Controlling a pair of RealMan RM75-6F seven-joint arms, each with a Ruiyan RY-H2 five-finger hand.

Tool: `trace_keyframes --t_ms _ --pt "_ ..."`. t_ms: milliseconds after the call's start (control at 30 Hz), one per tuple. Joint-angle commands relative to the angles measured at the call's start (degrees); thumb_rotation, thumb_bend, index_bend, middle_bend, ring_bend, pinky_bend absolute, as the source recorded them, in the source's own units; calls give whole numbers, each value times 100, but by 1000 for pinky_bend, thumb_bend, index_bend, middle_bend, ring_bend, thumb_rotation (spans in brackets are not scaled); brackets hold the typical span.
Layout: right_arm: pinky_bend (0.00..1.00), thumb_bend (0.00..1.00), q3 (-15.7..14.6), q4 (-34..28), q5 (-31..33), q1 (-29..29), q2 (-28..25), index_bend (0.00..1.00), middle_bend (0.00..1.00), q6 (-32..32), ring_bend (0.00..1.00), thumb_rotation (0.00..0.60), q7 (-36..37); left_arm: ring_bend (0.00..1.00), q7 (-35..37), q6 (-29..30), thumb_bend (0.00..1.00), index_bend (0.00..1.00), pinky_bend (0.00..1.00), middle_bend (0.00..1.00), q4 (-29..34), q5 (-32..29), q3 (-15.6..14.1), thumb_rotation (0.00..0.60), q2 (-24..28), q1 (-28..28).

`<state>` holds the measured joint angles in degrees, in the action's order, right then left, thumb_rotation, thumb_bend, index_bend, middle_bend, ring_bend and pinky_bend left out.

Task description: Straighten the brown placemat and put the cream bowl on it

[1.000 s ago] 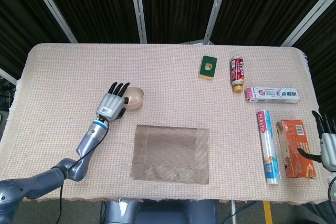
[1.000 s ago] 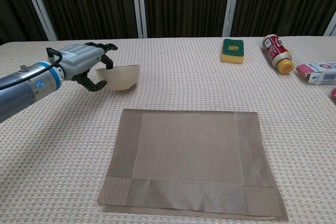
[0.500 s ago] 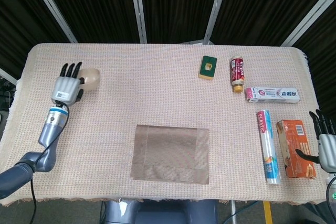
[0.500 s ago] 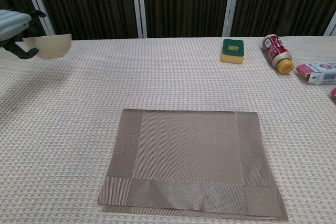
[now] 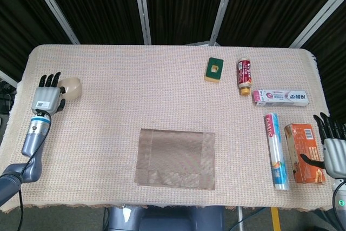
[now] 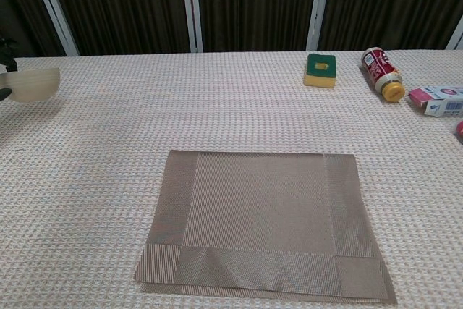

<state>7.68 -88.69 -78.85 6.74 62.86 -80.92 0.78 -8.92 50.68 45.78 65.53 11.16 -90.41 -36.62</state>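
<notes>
Left hand at the bench's far left edge, fingers wrapped around the cream bowl, well apart from the brown placemat, right hand fingers spread, holding nothing

A green sponge lies flat on the counter, with a red bottle on its side just right of it. Nearer than the bottle and further right lies a pink-and-white box, then a plastic-wrap roll beside an orange box.
</notes>
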Motion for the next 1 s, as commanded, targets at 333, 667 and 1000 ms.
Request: trace_keyframes --t_ms 333,667,1000 --pt "0 0 -4 12 11 -55 -49 0 0 -55 0 600 113 0 619 535 129 2 0 0 1012 552 -143 600 323 235" --pt "0 0 10 14 7 -71 -93 0 0 -78 0 600 202 0 1013 1321 128 215 0 0 3639 2344 -827 600 1293 228" --pt "0 0 25 58 53 -85 -119 0 0 -61 0 600 280 0 493 1014 140 364 0 0 4126 3209 -1535 600 857 128"
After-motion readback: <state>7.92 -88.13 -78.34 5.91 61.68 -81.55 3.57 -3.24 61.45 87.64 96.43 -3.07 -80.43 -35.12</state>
